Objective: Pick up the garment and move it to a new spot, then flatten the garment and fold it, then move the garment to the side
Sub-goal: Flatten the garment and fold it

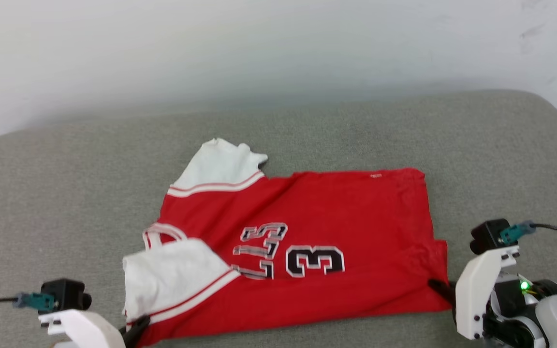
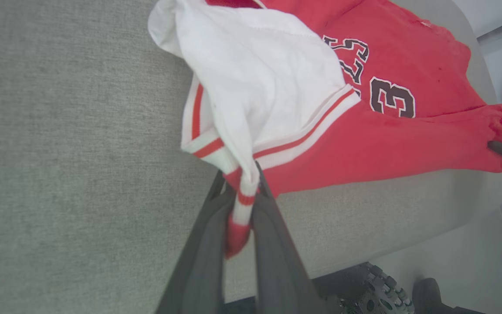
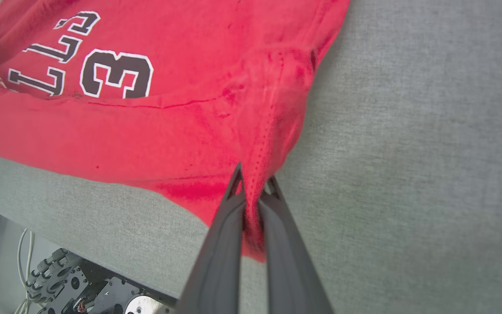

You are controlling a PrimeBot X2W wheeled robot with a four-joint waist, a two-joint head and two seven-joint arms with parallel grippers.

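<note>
The red jersey T-shirt (image 1: 307, 232) lay mostly flat near the front edge of the grey, woven-looking padded surface (image 1: 65, 193). A black, white-outlined "3" was readable, and the letters beside it looked like "LLS", partly under a folded-over white sleeve (image 1: 172, 275). The left gripper (image 2: 239, 174) was pinched on the striped trim at the shirt's front-left corner. The right gripper (image 3: 253, 176) was clamped on the stitched hem, front-right.

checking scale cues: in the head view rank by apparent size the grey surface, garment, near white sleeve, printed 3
1. grey surface
2. garment
3. near white sleeve
4. printed 3
The gaps are clear, no ties.
</note>
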